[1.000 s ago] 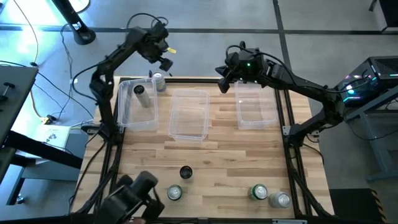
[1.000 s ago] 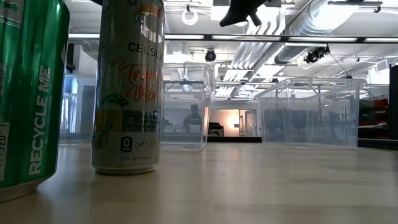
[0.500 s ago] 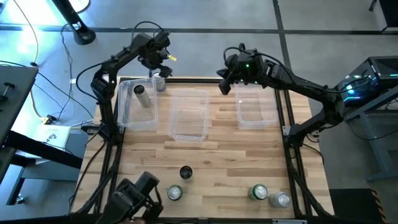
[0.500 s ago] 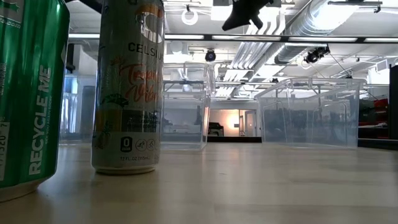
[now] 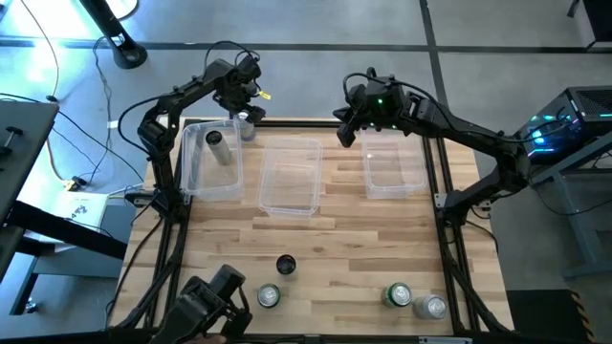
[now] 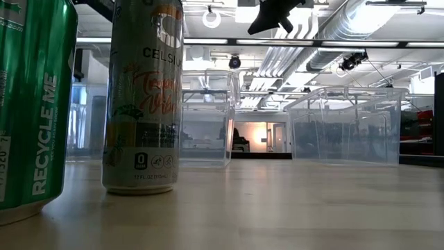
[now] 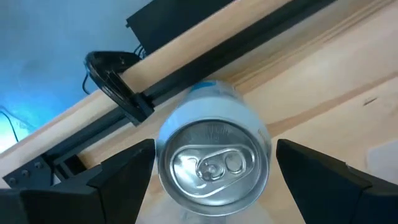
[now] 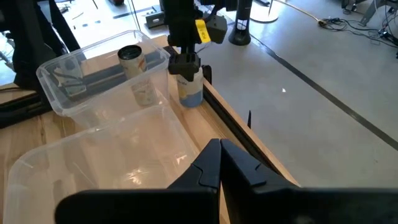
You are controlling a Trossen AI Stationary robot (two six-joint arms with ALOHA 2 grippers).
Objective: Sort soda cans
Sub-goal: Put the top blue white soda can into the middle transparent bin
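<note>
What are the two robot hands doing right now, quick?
Left gripper: open, fingers on either side of a silver can at the table's far edge, not gripping it.
Right gripper: shut, empty, above a clear bin.

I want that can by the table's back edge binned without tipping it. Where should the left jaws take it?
On the round side wall just below the rim of the silver can, coming straight down from above. It stands upright, and the left gripper is open with a finger on each side.
</note>
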